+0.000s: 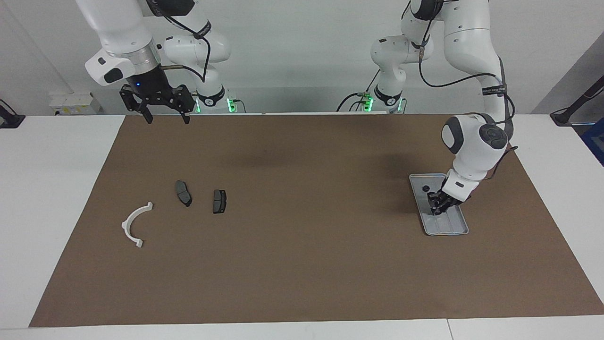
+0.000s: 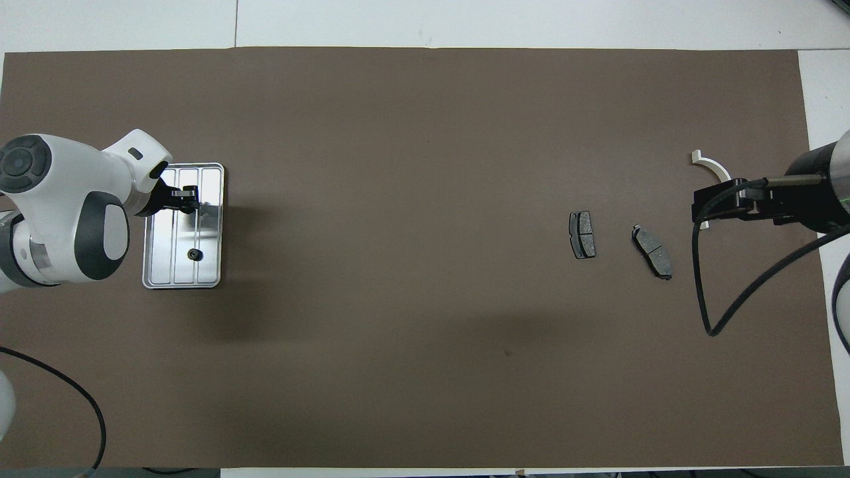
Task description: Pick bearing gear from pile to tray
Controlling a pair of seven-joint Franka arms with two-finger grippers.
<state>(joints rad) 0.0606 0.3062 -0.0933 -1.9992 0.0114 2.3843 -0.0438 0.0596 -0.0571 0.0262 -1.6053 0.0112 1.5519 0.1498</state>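
Note:
The silver tray lies at the left arm's end of the brown mat, and also shows in the overhead view. One small black round gear sits in it. My left gripper hangs low over the tray's middle, beside the gear. The pile lies at the right arm's end: a white arc bracket and two dark grey pads. My right gripper is open and empty, and waits raised over the mat's edge by its base.
The brown mat covers most of the white table. In the overhead view the right gripper covers part of the bracket; the pads lie beside it. A black cable loops from the right arm.

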